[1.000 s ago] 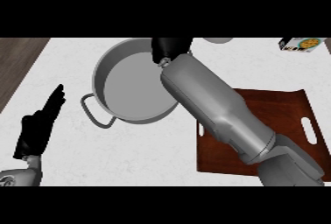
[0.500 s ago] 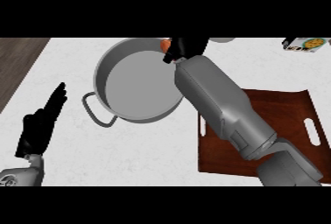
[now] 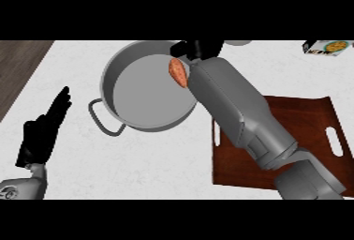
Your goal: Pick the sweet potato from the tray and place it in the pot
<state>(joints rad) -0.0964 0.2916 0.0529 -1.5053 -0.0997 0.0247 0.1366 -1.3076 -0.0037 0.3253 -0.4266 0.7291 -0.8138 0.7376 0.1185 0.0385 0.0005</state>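
An orange sweet potato (image 3: 178, 72) shows over the right inner side of the grey pot (image 3: 145, 93), just below my right hand (image 3: 200, 48). That hand sits at the pot's far right rim; its fingers look spread and the potato lies apart from them, though the forearm hides part of it. The brown tray (image 3: 311, 126) lies at the right, under my right forearm, with nothing visible on it. My left hand (image 3: 45, 126) rests open at the left edge, fingers pointing up.
The pot has a loop handle (image 3: 102, 123) on its near left side. A small box (image 3: 326, 47) with a food picture lies at the far right. A dark wooden strip (image 3: 21, 65) borders the counter at the left.
My right hand has moved right and further back across the pot. The sweet potato, hidden in the hand before, now shows below it inside the pot. The left hand has stayed still.
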